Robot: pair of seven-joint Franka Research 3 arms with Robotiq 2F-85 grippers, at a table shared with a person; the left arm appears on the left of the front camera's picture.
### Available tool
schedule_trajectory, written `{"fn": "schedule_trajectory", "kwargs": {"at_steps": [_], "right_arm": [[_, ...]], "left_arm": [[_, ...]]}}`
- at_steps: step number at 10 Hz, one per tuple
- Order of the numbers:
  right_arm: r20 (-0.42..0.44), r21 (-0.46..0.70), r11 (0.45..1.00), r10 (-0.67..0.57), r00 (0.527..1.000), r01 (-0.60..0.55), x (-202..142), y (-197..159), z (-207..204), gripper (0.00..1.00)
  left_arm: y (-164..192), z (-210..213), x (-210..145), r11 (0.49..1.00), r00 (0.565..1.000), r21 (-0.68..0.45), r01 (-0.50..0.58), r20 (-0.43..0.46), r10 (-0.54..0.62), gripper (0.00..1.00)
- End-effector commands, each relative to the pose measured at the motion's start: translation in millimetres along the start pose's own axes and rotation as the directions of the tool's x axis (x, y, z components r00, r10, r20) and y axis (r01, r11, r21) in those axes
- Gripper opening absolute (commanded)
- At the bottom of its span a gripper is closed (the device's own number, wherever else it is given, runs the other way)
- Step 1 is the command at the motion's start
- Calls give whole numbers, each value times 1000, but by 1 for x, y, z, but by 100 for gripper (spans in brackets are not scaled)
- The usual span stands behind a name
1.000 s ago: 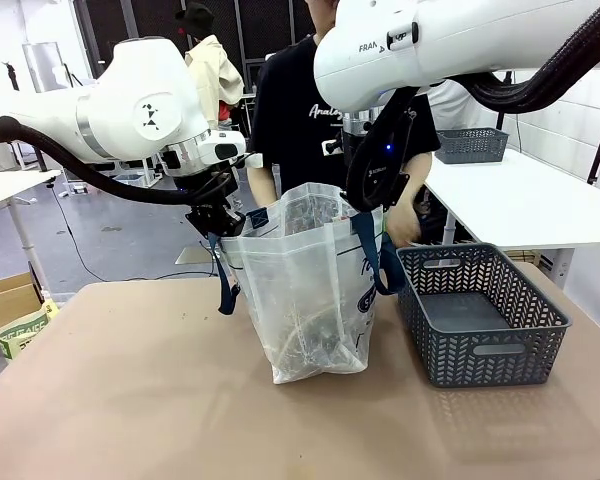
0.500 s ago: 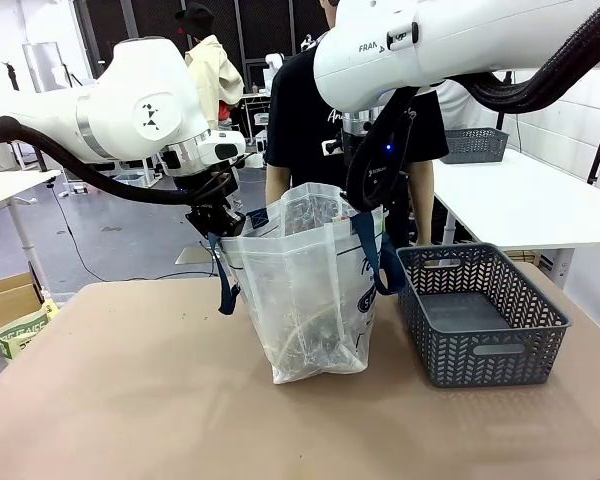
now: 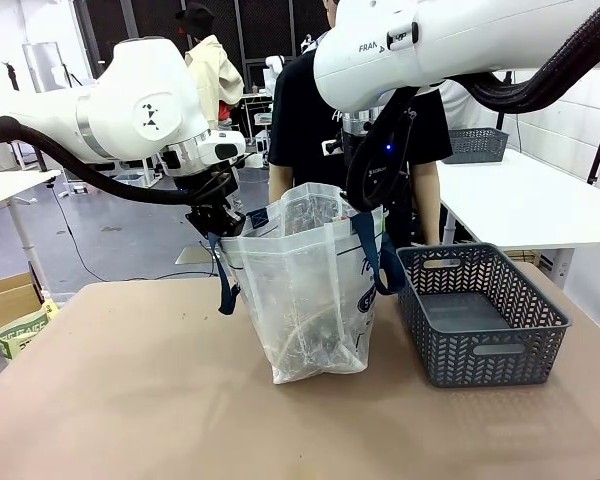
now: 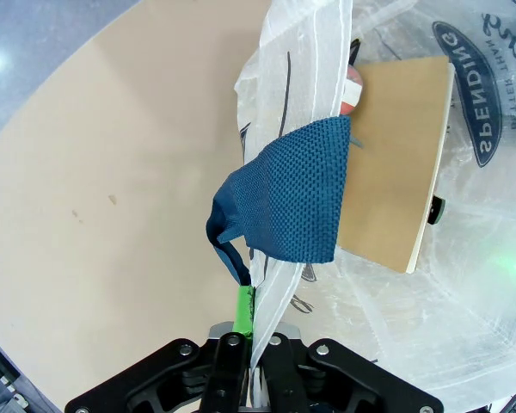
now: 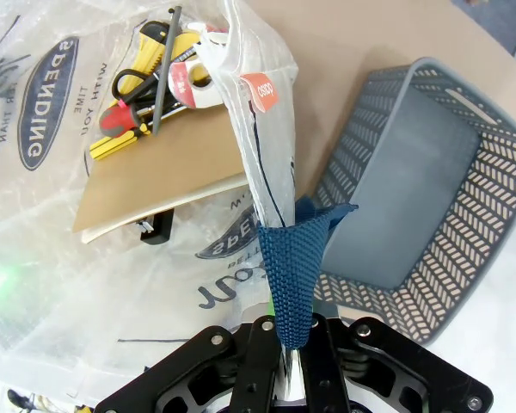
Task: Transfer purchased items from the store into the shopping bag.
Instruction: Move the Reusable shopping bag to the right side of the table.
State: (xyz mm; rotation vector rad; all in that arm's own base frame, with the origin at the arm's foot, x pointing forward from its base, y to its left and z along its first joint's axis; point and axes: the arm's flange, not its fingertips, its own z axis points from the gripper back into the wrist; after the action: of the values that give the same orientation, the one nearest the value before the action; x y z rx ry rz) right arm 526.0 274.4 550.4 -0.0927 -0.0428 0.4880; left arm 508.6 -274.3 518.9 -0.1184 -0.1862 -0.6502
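The shopping bag stands upright mid-table, translucent white with navy handles and blue lettering. My left gripper is shut on the bag's left rim by its navy strap. At the right rim my right gripper is shut on the other navy strap. Both hold the mouth spread open. Inside lie a brown flat book, yellow-handled tools and tagged items. The store, a dark grey openwork basket, sits right of the bag and shows an empty floor.
A person in a black T-shirt stands behind the bag at the far side. A second grey basket rests on a white table at the back right. A green-printed package lies off the table's left edge.
The person behind the bag has straightened up and drawn the hand back from beside the basket. Both grippers and the bag have stayed put.
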Motion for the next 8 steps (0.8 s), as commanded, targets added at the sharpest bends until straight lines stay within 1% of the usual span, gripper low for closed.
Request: {"fn": "schedule_trajectory", "kwargs": {"at_steps": [1, 8], "right_arm": [[2, 0, 1000, 0, 1000, 0, 0, 0, 1, 0], [0, 0, 1000, 0, 1000, 0, 0, 0, 0, 0]], "left_arm": [[0, -1, -1, 1000, 1000, 0, 1, -2, -1, 0], [0, 0, 0, 1000, 1000, 0, 0, 0, 0, 0]]}}
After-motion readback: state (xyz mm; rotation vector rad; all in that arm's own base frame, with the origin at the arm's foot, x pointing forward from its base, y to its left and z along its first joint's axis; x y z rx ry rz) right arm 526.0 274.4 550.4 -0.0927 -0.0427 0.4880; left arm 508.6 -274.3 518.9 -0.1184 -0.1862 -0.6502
